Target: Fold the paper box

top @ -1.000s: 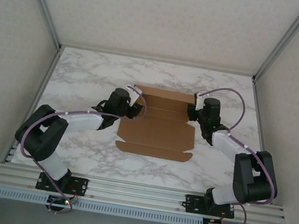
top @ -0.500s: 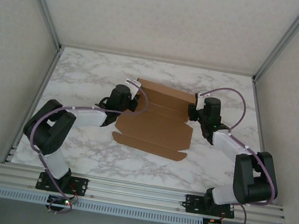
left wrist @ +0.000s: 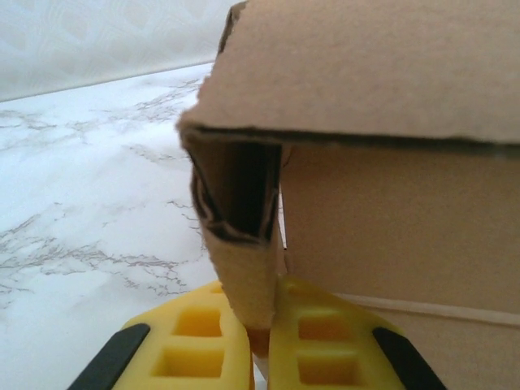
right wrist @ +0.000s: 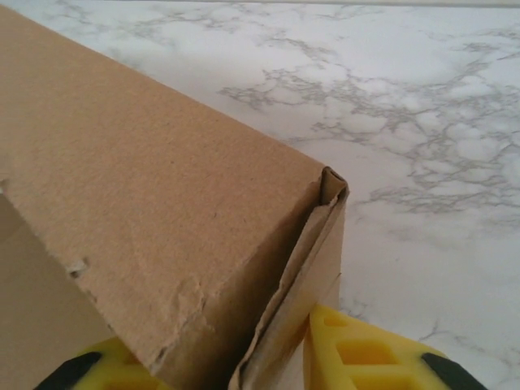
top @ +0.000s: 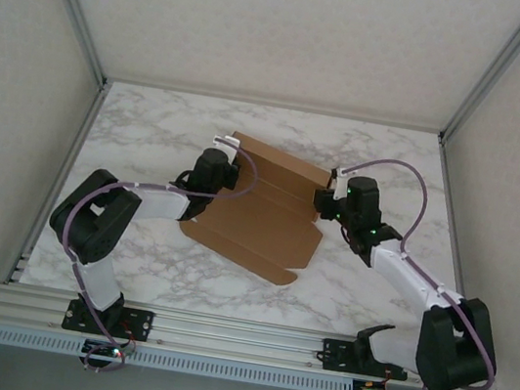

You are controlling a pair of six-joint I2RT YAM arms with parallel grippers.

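The paper box (top: 255,224) lies mid-surface (top: 152,128) between my arms. Its edges are well apart from the frame rails (top: 62,174), with bare marble on every side, widest to its left and right. It sits skewed: the raised far wall runs left to right, slanting nearer on the right, and the flat panel stretches from it toward my bases. My left fingers (left wrist: 275,345) are pinched tight on an upright end flap. My right fingers (top: 322,201) straddle the right-end corner, partly apart; I cannot tell whether they grip.

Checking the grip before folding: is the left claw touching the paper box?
Touching. Left wrist view shows the paper box pinched between yellow fingers of the left claw.
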